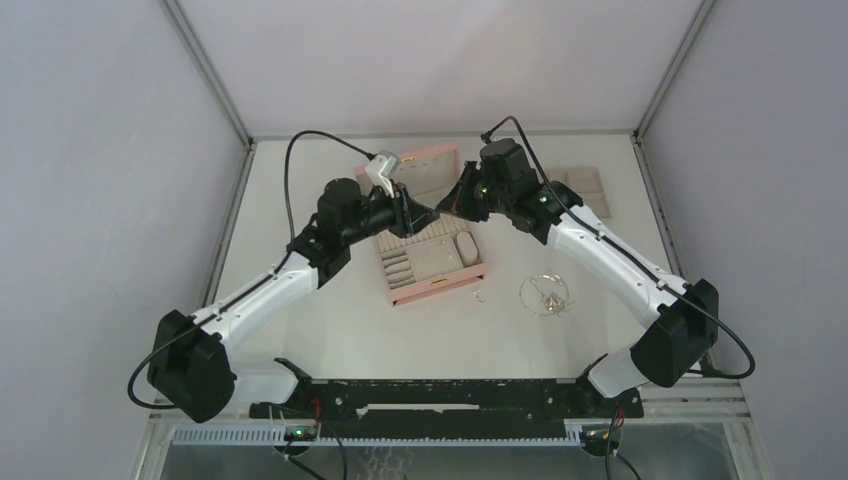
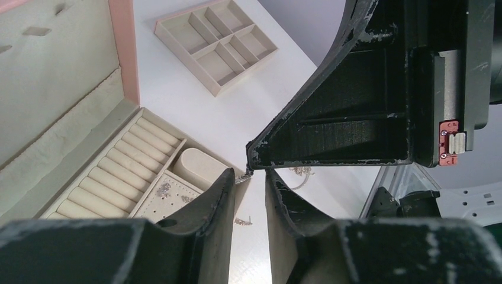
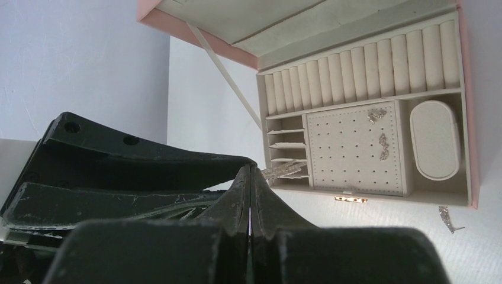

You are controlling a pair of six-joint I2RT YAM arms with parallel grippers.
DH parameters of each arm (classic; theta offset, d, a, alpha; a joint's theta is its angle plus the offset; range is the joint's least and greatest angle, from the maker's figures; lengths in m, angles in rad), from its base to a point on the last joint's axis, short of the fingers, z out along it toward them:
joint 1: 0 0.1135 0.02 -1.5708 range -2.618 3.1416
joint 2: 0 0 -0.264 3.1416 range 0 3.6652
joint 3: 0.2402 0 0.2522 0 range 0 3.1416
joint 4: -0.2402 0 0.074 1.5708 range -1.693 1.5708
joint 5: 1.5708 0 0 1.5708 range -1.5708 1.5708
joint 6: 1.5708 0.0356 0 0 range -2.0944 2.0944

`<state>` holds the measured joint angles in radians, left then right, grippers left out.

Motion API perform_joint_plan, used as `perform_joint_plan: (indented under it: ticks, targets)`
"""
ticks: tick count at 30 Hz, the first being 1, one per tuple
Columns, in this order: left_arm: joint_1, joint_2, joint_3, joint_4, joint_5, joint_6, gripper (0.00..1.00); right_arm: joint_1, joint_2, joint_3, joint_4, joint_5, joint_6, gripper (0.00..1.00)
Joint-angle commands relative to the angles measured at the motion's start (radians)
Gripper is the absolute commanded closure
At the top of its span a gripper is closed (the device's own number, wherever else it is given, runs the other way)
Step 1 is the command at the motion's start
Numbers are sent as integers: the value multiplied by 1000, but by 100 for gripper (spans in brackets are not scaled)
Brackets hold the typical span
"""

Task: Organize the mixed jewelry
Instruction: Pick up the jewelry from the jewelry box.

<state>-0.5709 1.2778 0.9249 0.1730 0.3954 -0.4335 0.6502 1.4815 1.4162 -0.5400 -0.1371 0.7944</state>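
The pink box lies open at the table's centre, with small silver earrings on its perforated pad. My right gripper is shut on a small silver earring that sticks out past its tip, high above the box. My left gripper faces it tip to tip with its jaws a little apart. The held earring touches the left gripper's left fingertip. The thin chain necklace lies looped on the table to the right of the box. One loose silver piece lies near the box's front corner.
The flat beige compartment tray sits at the back right by the wall. The box's lid stands open behind both grippers. Ring rolls and a small oval pillow fill the rest of the box. Grey walls close the sides.
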Motion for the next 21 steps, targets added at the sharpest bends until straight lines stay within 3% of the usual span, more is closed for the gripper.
perform_joint_plan:
  ticks: [1, 9, 13, 21]
  targets:
    - [1, 2, 59, 60, 21, 28, 70, 3, -8, 2, 23, -14, -16, 100]
    - [1, 24, 74, 38, 28, 44, 69, -2, -8, 1, 24, -20, -19, 100]
    - [-3, 19, 68, 36, 27, 66, 77, -5, -4, 1, 23, -25, -18, 100]
    - [-5, 11, 66, 17, -9, 94, 68, -7, -3, 1, 26, -30, -18, 100]
